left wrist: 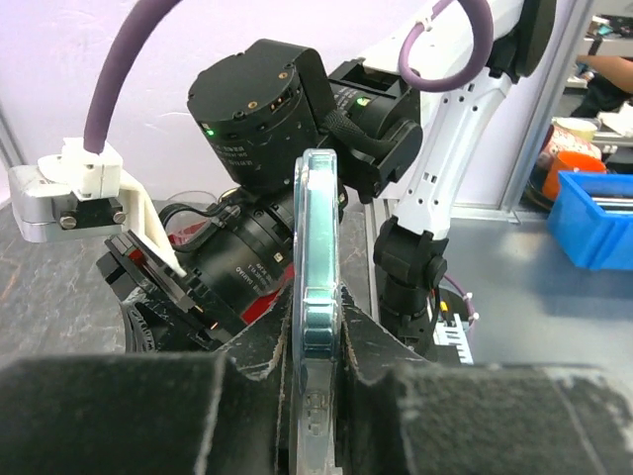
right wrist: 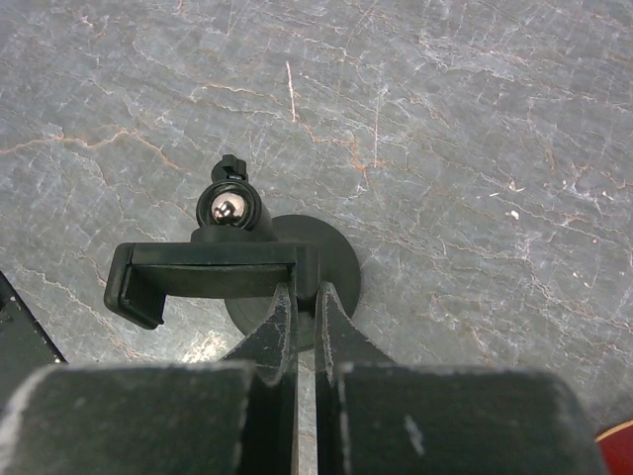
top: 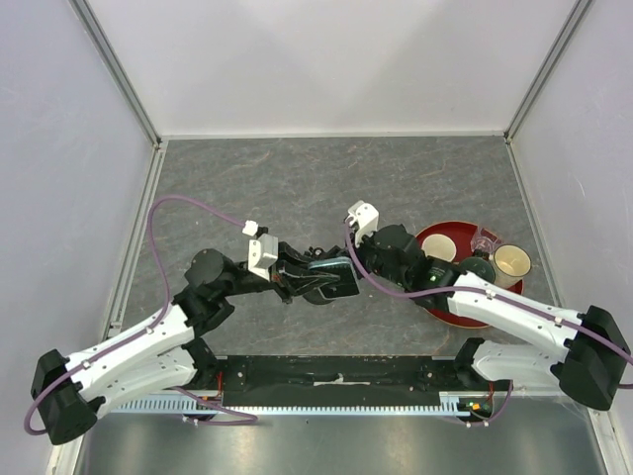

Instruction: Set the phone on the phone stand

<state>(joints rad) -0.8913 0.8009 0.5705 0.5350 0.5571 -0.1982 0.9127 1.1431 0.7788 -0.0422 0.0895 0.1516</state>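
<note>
Two fingers of the left end effector (left wrist: 316,351) clamp narrowly on the phone (left wrist: 316,228), which stands edge-on and upright between them near the middle of the grey counter (top: 247,188). Close beside it, the right end effector (right wrist: 307,302) pinches the holder edge of the phone stand (right wrist: 213,269), whose disc base sits on the counter.

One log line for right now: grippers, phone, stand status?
left gripper: shut on phone | right gripper: shut on phone stand | phone stand: empty | phone: not yet seated
</note>
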